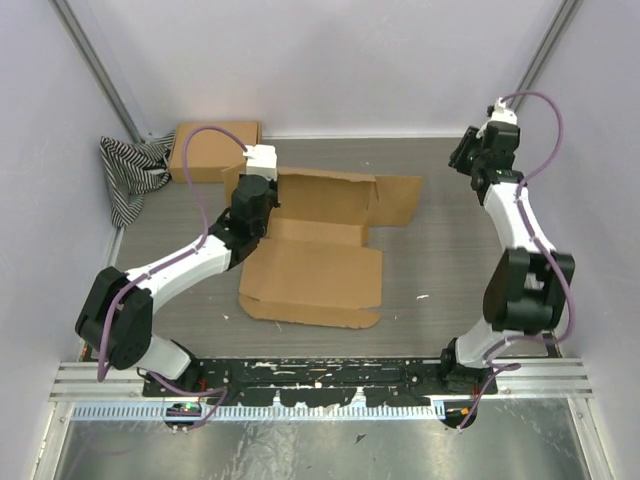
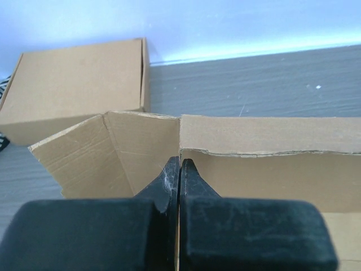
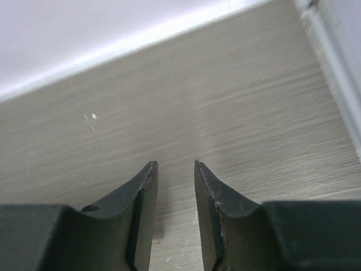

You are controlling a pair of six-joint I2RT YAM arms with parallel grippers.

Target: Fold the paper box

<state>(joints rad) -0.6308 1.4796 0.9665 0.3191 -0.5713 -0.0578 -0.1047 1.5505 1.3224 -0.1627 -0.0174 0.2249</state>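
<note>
The paper box (image 1: 318, 272) lies mid-surface (image 1: 450, 270), partly opened. It looks like thin, light card, stiff across its panels but ready to hinge at creases and slide if pushed, so flap edges near a crease look best for pinching. The left arm reaches to the rear-left corner, where the left tool (image 2: 179, 169) is closed together, apparently nipping a wall edge. The right arm stretches toward the back at far right, with the right tool (image 3: 176, 169) parted above the surface.

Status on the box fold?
Left gripper shut on paper box wall. Right gripper open, over table far right. Box partly raised, front panel flat. Second cardboard box sits back-left.
</note>
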